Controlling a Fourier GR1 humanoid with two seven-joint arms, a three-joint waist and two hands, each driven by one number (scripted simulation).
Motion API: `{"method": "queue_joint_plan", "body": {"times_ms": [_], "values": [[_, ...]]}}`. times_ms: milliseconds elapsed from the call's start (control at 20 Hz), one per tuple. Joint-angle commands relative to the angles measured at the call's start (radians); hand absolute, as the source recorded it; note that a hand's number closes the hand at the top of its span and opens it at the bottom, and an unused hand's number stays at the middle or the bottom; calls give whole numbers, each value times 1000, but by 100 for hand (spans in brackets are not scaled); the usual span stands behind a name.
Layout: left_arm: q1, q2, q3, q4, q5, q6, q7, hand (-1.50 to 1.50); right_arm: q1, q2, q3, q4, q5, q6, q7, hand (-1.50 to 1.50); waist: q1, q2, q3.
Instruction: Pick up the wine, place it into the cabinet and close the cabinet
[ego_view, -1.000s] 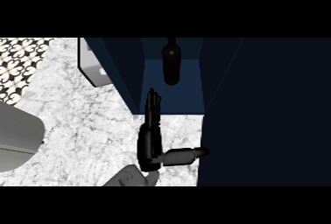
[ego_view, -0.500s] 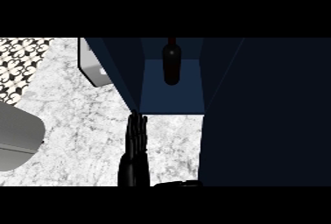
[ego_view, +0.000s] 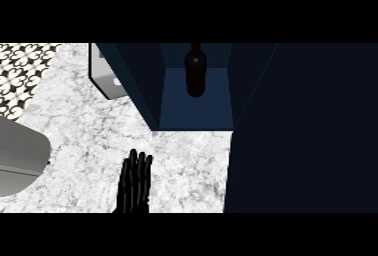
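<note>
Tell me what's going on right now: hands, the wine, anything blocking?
One hand low on the counter, fingers straight, holding nothing; which side unclear. Wine bottle upright inside the open cabinet. Cabinet not yet closed. Nothing blocking in view.

One view only — from the head, looking steeply down on the counter (ego_view: 177, 150), close enough that the open cabinet (ego_view: 196, 107) fills the upper right.

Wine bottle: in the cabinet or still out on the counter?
In. The wine bottle stands on the blue floor inside the cabinet, behind its front edge; nothing holds it. The cabinet is still open.
</note>
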Motion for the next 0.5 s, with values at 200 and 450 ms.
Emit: {"method": "queue_joint_plan", "body": {"times_ms": [200, 450], "values": [[133, 207, 49, -181, 29, -135, -10, -150, 63, -25, 21, -162, -109, 52, 77, 150, -2, 0, -1], [212, 257, 98, -186, 53, -189, -66, -150, 132, 22, 97, -140, -181, 62, 85, 150, -3, -1, -1]]}}
